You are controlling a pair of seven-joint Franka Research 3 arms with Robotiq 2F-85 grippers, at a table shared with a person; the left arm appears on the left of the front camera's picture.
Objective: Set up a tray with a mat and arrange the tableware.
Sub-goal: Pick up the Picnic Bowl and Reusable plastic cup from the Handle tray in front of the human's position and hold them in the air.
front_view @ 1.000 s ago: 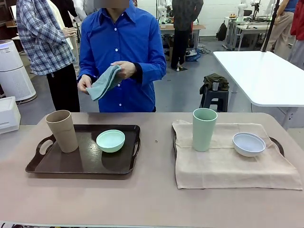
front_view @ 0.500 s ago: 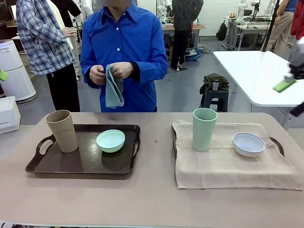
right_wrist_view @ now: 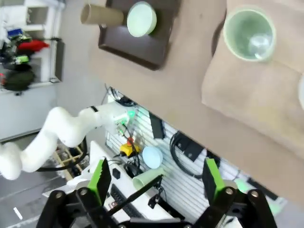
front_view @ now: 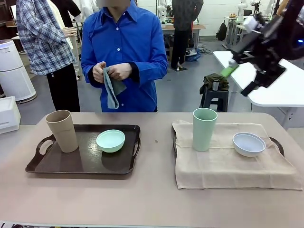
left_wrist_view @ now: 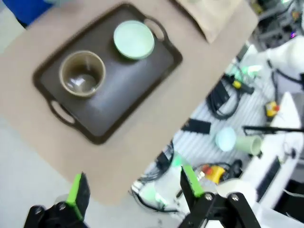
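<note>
On the left, a dark tray (front_view: 85,161) carries a tan cup (front_view: 62,131) and a mint-green bowl (front_view: 110,140). To the right, a beige mat (front_view: 223,166) covers a second tray (front_view: 280,145), with a pale green cup (front_view: 204,129) and a white bowl (front_view: 248,144) on it. My right gripper (front_view: 240,80) hangs open high above the table's right side. From above, its own view has its open gripper (right_wrist_view: 156,180), the pale green cup (right_wrist_view: 249,33) and mat (right_wrist_view: 256,95). My left gripper (left_wrist_view: 132,187) is open, high up and off to the side of the dark tray (left_wrist_view: 118,85), tan cup (left_wrist_view: 81,73) and mint-green bowl (left_wrist_view: 134,39).
A person in a blue shirt (front_view: 123,47) stands at the far side and holds a teal cloth (front_view: 113,90) in both hands. A strip of bare tabletop (front_view: 156,142) runs between the two trays. A white table (front_view: 266,76) stands behind at the right.
My right arm has swung in at the upper right and moved left. The person has folded the teal cloth down and now holds it with both hands.
</note>
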